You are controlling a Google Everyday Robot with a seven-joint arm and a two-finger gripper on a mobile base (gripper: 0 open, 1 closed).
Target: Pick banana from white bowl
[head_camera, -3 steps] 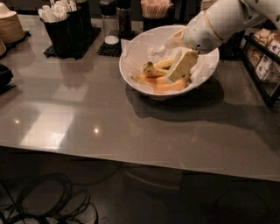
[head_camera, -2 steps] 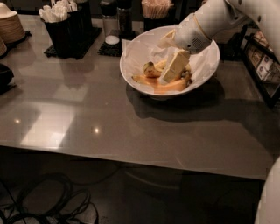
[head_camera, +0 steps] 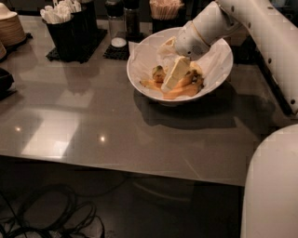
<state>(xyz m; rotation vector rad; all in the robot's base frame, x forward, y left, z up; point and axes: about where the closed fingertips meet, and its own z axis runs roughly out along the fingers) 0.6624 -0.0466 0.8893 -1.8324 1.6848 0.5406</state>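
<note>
The white bowl (head_camera: 216,69) sits on the grey table, lined with crumpled white paper. Bananas lie in its bottom. A yellow banana with brown spots (head_camera: 158,73) shows left of the gripper, partly hidden by it. Orange-toned bananas (head_camera: 179,91) lie along the front of the bowl. My gripper (head_camera: 175,74) reaches in from the upper right on the white arm (head_camera: 209,25). It is down inside the bowl, right on top of the bananas and next to the spotted one. I cannot tell whether it touches any banana.
Black holders with white utensils (head_camera: 65,23) stand at the back left, with a stack of brown bowls (head_camera: 9,28) at the far left. A glass shaker (head_camera: 116,23) and a cup of sticks (head_camera: 165,9) stand behind the bowl. Cables lie on the floor (head_camera: 42,214).
My gripper has moved left and slightly down inside the bowl, toward the spotted banana. The bowl has stayed in place.
</note>
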